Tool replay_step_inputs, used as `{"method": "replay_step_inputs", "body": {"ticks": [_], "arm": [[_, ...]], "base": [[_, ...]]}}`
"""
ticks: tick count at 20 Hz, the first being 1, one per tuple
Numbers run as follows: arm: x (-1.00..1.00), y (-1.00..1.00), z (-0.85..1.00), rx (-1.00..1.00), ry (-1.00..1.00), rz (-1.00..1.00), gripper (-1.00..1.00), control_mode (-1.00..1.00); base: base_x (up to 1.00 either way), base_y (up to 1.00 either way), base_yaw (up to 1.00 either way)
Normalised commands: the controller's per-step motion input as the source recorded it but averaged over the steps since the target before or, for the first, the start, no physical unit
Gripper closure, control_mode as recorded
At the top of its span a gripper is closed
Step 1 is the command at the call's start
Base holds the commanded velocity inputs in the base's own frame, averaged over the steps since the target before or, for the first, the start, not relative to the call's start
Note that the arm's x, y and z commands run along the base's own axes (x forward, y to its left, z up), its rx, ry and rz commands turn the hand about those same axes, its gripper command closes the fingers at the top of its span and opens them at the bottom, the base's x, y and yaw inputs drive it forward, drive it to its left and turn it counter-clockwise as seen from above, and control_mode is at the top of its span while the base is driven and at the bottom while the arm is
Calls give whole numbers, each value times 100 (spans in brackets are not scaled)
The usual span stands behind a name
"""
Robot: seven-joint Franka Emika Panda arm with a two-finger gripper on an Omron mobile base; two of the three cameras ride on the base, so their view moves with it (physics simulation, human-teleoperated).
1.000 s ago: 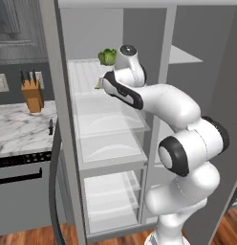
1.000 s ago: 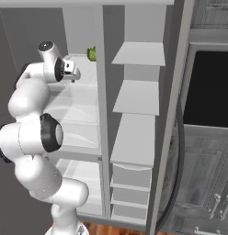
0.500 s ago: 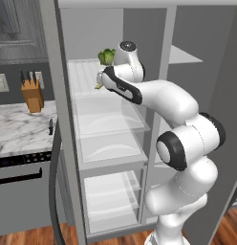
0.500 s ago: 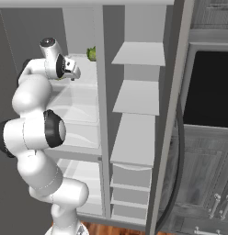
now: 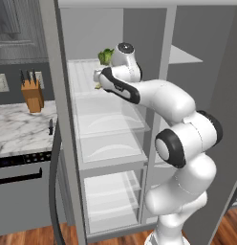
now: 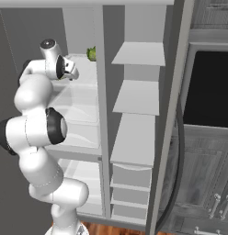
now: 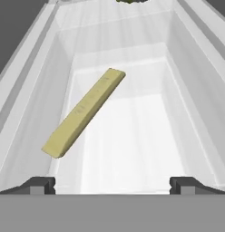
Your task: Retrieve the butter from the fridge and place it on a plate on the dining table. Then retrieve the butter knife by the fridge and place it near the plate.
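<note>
The fridge (image 5: 57,119) stands open with white shelves. On its upper left shelf lies the butter (image 7: 85,113), a pale-yellow stick set diagonally, just ahead and left of my gripper (image 7: 113,185). The jaws are open wide with nothing between them, and the butter is apart from both fingertips. From the base views my gripper (image 5: 98,79) (image 6: 73,73) reaches into that upper shelf. The butter knife (image 5: 50,126), small and dark, rests on the marble counter left of the fridge. The plate and the dining table are out of view.
A green vegetable (image 5: 106,56) (image 6: 91,53) sits at the back of the same shelf. A wooden knife block (image 5: 32,93) stands on the counter. The fridge's centre divider (image 6: 101,114) and open door (image 6: 173,114) flank the arm; a black oven (image 6: 210,87) is at right.
The hand has pushed further into the upper shelf, toward the back of the fridge. The jaws have stayed open.
</note>
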Motion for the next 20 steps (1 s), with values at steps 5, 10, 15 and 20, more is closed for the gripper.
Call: {"method": "replay_step_inputs", "body": {"ticks": [5, 10, 15, 20], "arm": [[33, 17, 0, 0, 0, -7, -100, -100], [21, 1, 0, 0, 0, -5, -100, -100], [18, 0, 0, 0, 0, -4, -100, -100], [15, 1, -1, 0, 0, -5, -100, -100]], "base": [[0, 0, 0], [0, 0, 0], [0, 0, 0], [0, 0, 0]]}}
